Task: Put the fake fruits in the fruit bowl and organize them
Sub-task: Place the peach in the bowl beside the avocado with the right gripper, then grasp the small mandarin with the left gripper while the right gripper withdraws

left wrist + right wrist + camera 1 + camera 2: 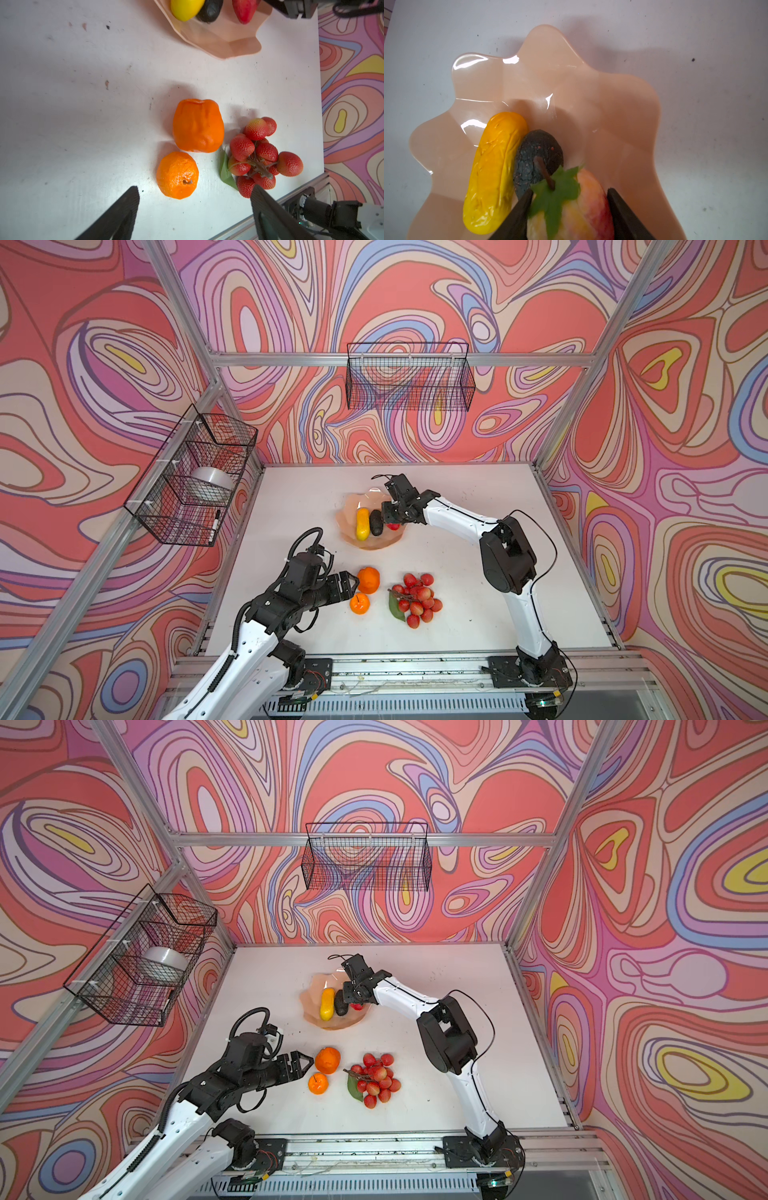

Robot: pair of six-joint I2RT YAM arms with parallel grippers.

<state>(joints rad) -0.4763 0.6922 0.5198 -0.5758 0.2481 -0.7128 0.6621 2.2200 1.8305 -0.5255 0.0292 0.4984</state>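
Oranges are what I am watching now. The small orange (177, 175) is sitting on the table (83, 104) just ahead of the left gripper (354, 589). It is falling inside the span of the fingers but slightly toward one of them. The large orange (198, 125) is sitting right behind it, touching or nearly so, and is lining up almost on the gripper's centre line. The berry cluster (264, 153) is lying just beside both. Those left fingers are standing wide apart and gripping nothing.

Neither orange is offering a long axis, so I am judging that heading matters most. Going straight on is favouring the large one, while the small one is asking for a slight sidestep.

Further out, the fruit bowl (623, 99) is holding the yellow fruit (494, 172), the avocado (537, 149) and the red-and-yellow fruit (589, 207), lying side by side. The right gripper (571, 191) is hanging over the bowl with its fingers flanking the red-and-yellow fruit along its length. I cannot tell whether they are pinching it or standing clear. The left arm is much the nearer to the oranges, so I am treating that pick as its job.
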